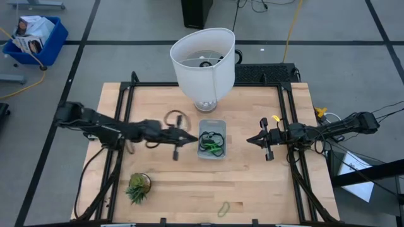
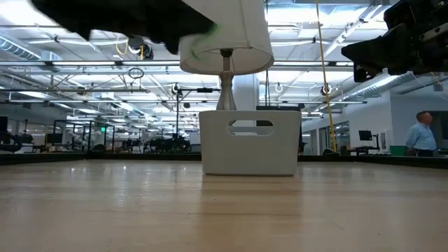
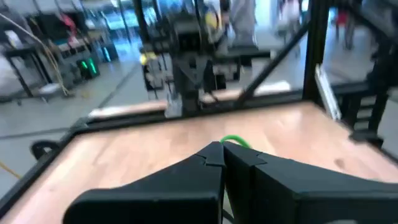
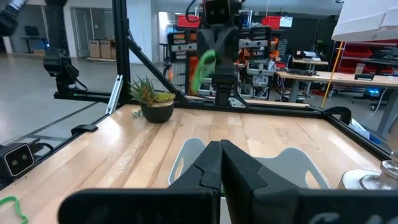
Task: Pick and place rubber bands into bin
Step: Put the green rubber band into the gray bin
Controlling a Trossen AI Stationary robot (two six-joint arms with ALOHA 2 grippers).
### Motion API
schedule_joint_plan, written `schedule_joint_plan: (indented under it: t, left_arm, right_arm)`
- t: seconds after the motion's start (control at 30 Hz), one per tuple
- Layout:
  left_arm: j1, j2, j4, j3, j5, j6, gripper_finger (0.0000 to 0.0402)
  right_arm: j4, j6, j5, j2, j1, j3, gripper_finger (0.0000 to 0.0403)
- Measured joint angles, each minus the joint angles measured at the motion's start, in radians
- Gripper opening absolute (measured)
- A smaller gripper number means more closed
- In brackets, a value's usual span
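Note:
The pale bin (image 1: 212, 150) stands at the table's middle and holds dark and green rubber bands (image 1: 211, 141). My left gripper (image 1: 191, 137) hovers just left of the bin, shut on a light green rubber band (image 3: 234, 140). My right gripper (image 1: 250, 140) is shut and empty, right of the bin and above the table. A large dark band (image 1: 173, 118) lies flat on the table beside the left arm. A light green band (image 1: 224, 208) lies near the front edge. My left gripper pinches the light green band between its two fingertips, and a short arc of it (image 3: 236, 141) shows just past them. The fingers come from the table's left, roughly level. The band (image 4: 200, 70) hangs loose below the fingers, clear of the table.
A big white lampshade (image 1: 203, 60) stands just behind the bin. A small potted plant (image 1: 137, 187) sits at the front left. A black frame (image 1: 129, 94) borders the table. A blue crate (image 1: 35, 38) is on the floor at far left. A person (image 2: 422, 134) stands beyond the table.

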Motion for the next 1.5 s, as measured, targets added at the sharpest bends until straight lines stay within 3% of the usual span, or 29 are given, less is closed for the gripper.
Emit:
schedule_joint_plan:
  t: [0.23, 0.5, 0.63, 0.9, 1.0, 1.13, 1.2, 1.37, 1.5]
  left_arm:
    - [0.053, 0.288, -0.246, 0.276, 0.031, 0.04, 0.0001]
    - [0.087, 0.469, -0.403, 0.439, 0.03, 0.001, 0.0013]
    - [0.092, 0.48, -0.437, 0.451, 0.032, -0.007, 0.0057]
    - [0.091, 0.46, -0.472, 0.453, 0.05, -0.006, 0.0183]
    - [0.09, 0.429, -0.531, 0.452, 0.046, 0.051, 0.0206]
    - [0.052, 0.324, -0.644, 0.427, 0.043, 0.173, 0.0174]
    - [0.035, 0.254, -0.702, 0.384, 0.025, 0.228, 0.0132]
    - [0.056, 0.032, -0.664, 0.257, 0.027, 0.269, 0.0016]
    - [0.07, -0.172, -0.633, 0.137, 0.062, 0.289, 0.0012]
  right_arm:
    - [-0.006, 0.0, 0.0, 0.0, 0.0, 0.0, 0.0]
    - [-0.031, 0.007, -0.002, 0.014, 0.0, 0.0, 0.0]
    - [-0.032, 0.011, -0.003, 0.021, 0.0, 0.0, 0.0]
    - [-0.032, 0.034, -0.003, 0.024, 0.0, 0.0, 0.0]
    - [-0.041, 0.038, -0.004, 0.025, 0.0, 0.0, 0.0]
    - [-0.061, 0.045, -0.003, 0.032, 0.0, 0.0, 0.0]
    - [-0.051, 0.052, -0.001, 0.041, 0.0, 0.0, 0.0]
    - [-0.049, 0.091, -0.002, 0.054, 0.0, 0.0, 0.0]
    - [-0.04, 0.105, 0.017, 0.07, 0.0, 0.0, 0.0]
